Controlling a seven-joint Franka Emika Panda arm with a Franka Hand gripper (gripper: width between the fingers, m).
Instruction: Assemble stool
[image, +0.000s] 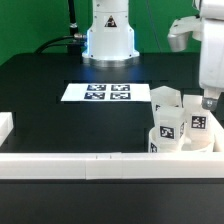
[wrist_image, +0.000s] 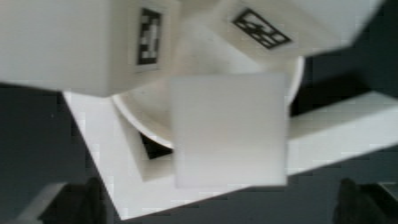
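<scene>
Border rail (image: 60, 160): a long white rail runs along the bench's near edge, with a short return at the exterior view's left; it likely serves as a stop to push parts against.
Bench (image: 40, 90): black surface, mostly bare across the exterior view's left half.
Marker board (image: 97, 93): flat white sheet with four tags, lying ahead of the arm's base, well apart from the stool parts.
Arm base (image: 108, 35): white pedestal at the far side, centre of the exterior view.
Stool seat (image: 183, 147): the round white disc sits in the corner formed by the rails at the exterior view's right, probably wedged there so that it cannot turn or slide while legs go in.
Leg blocks (image: 167, 122): tagged white blocks stand up from the seat, close together; whether each is fully seated in its socket cannot be told.
Tool (image: 209, 100): it hangs just above the rightmost leg (image: 198, 122). In the wrist view its fingers (wrist_image: 66, 203) show as dark tips set wide, either side of a white leg (wrist_image: 231, 128) and not touching it, so it appears released, holding nothing.
Step in hand: judged as a leg being set or about to be gripped.
</scene>
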